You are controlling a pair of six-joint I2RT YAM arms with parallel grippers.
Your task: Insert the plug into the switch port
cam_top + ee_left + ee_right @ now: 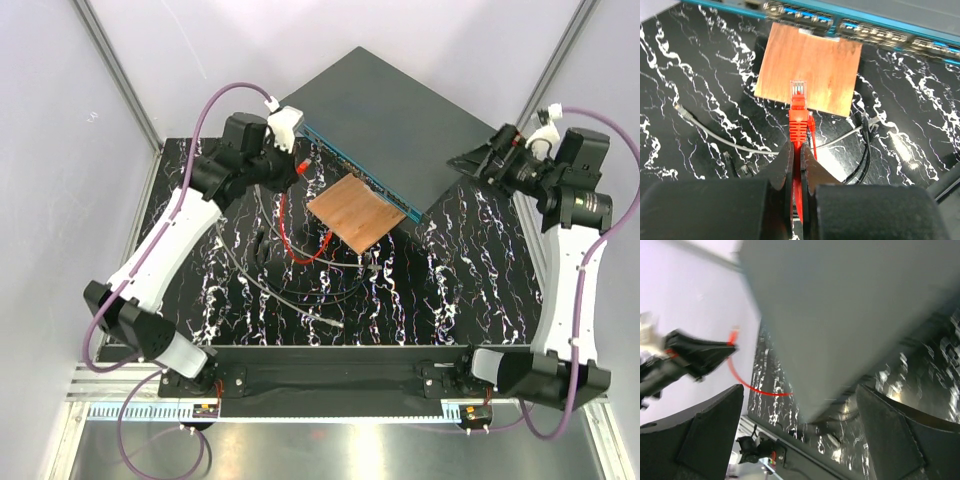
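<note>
The left pincer [799, 150] was clamped on the red boot [798, 125] just behind the clear plug [798, 92], which hung over the copper plate's [810, 60] near edge, aimed at the switch [865, 30] ports farther off. The plug looked light and rigid, likely brittle. The stiff boot seemed the sound hold, the cable [285, 225] being limp. The right pincer [470, 160] gaped wide at the switch's right corner.

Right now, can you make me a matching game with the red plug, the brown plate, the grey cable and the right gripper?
1 red plug
2 brown plate
3 grey cable
4 right gripper

A open, holding nothing
B curving loose across the table
C pinched in the left gripper
D in front of the switch's sockets

Pairs: 1-C, 2-D, 3-B, 4-A
</note>
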